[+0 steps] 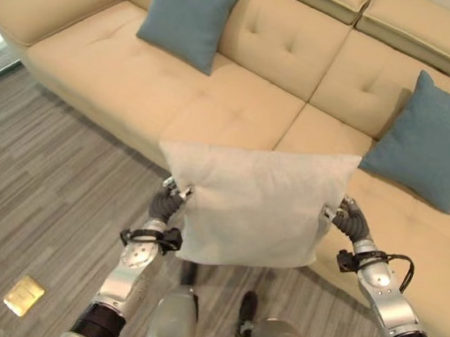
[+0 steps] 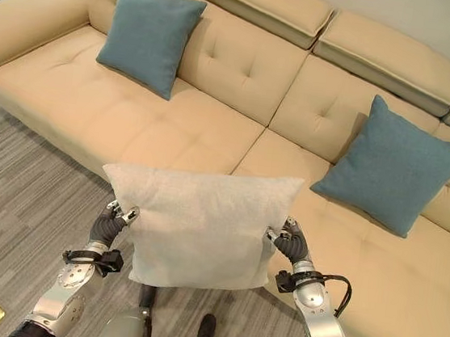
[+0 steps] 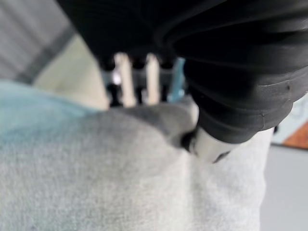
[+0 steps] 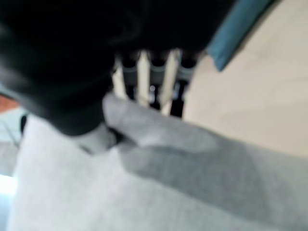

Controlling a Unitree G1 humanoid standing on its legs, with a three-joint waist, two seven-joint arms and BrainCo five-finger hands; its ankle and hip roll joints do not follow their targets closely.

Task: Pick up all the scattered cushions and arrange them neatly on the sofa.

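Between both robot hands (image 1: 171,203) (image 1: 348,217), unlabelled white cushion (image 1: 255,206) pinched

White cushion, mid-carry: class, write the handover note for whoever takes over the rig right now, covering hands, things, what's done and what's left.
Left hand: shut on the white cushion's left edge.
Right hand: shut on its right edge.
The cushion hangs upright between them, in front of the sofa, not resting on it.
Done: two blue cushions lean on the backrest, one at the left, one at the right.
Left: set the white one on the sofa, perhaps in the free middle seat.
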